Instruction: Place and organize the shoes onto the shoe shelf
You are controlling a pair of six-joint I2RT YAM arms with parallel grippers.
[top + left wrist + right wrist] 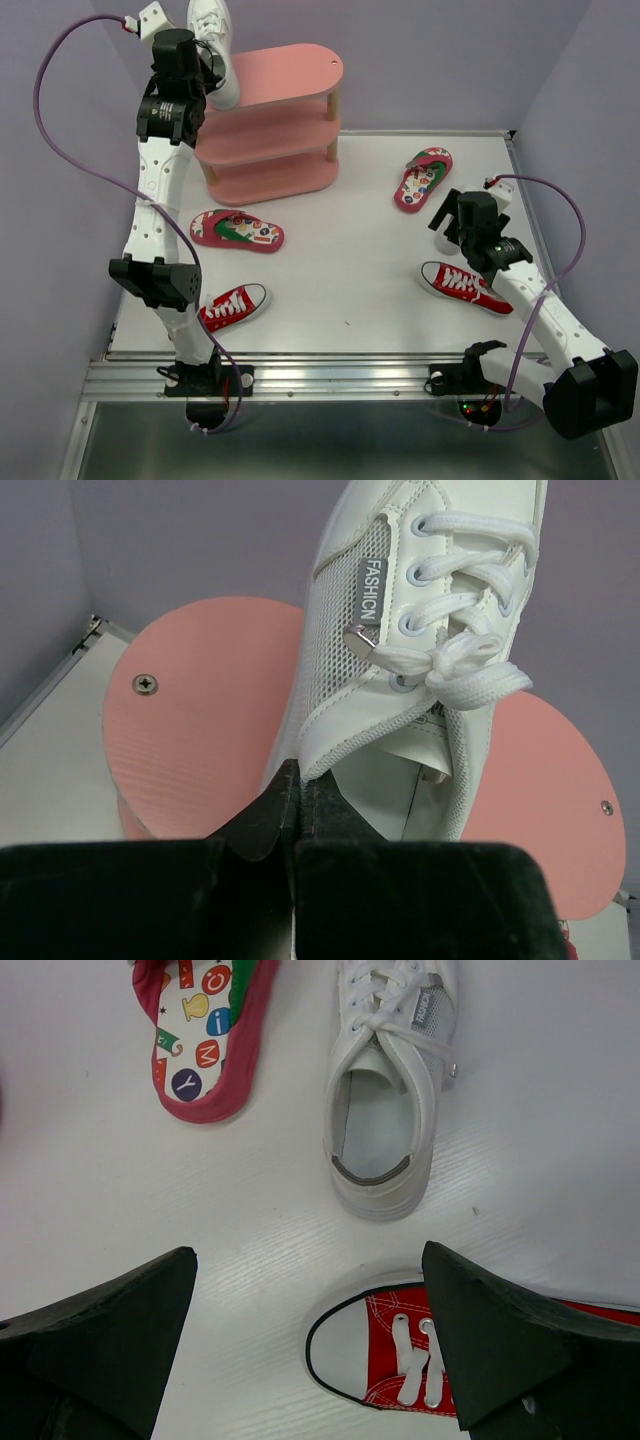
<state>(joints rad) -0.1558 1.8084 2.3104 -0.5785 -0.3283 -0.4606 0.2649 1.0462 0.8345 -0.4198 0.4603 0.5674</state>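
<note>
One white lace-up sneaker (400, 610), likely light and soft-sided, hangs from the left gripper (303, 785), which is clamped on its firmer collar rim just above the pink oval shelf (200, 730). The right gripper (308, 1255) gapes empty.

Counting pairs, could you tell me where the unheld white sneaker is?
In the right wrist view, the white sneaker lies on the right side of the table, beside a flip-flop and just beyond a red sneaker.

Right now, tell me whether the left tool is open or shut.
Shut: the left tool pinches the collar of the white sneaker above the shoe shelf.
</note>
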